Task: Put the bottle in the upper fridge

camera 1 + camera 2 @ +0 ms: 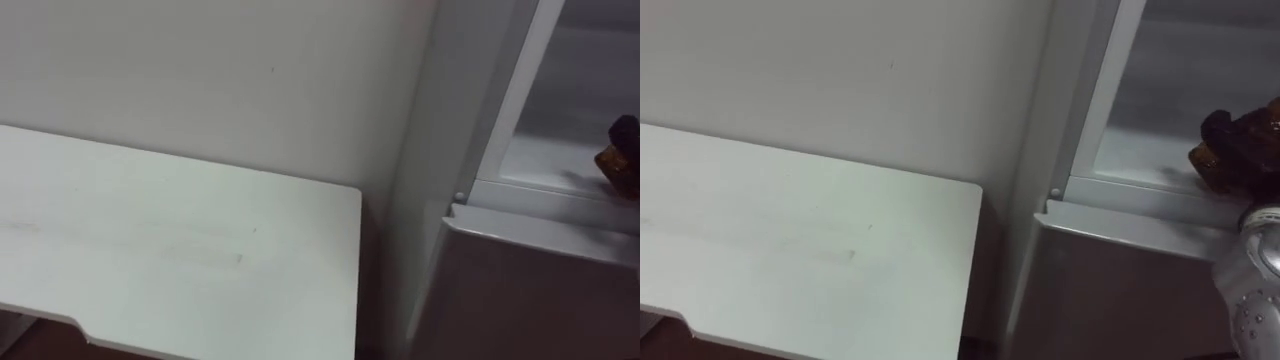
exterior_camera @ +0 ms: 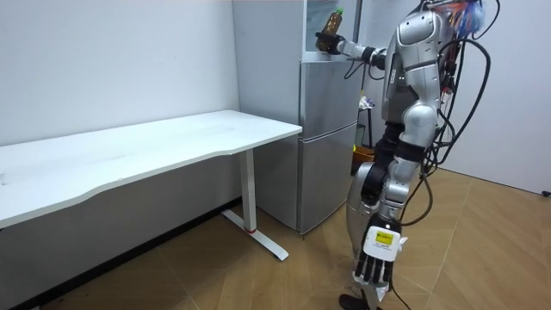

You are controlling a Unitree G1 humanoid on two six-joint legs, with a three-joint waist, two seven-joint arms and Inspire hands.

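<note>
Bottle axis: held tilted, green cap (image 2: 338, 11) end up and leaning to the right in the room view.
Bottle looks: the bottle (image 2: 335, 21) is filled with amber-brown liquid, slim, topped by that small green cap. In the eye views it's seen as a brownish blob at the right edge.
Where it's at: held up at the open upper compartment of the fridge (image 2: 327, 129), just over the lower door's top edge. Whether it's been rested on the shelf can't be told.
Bottle vs hand: the lower half is wrapped by the right robot hand (image 2: 325, 40), fingers curled round it, with neck and cap left sticking out above.
Left robot hand (image 2: 376, 263): hung down by the leg, fingers relaxed, nothing held.
Table (image 2: 172, 142): white, parked just beside the fridge.
</note>
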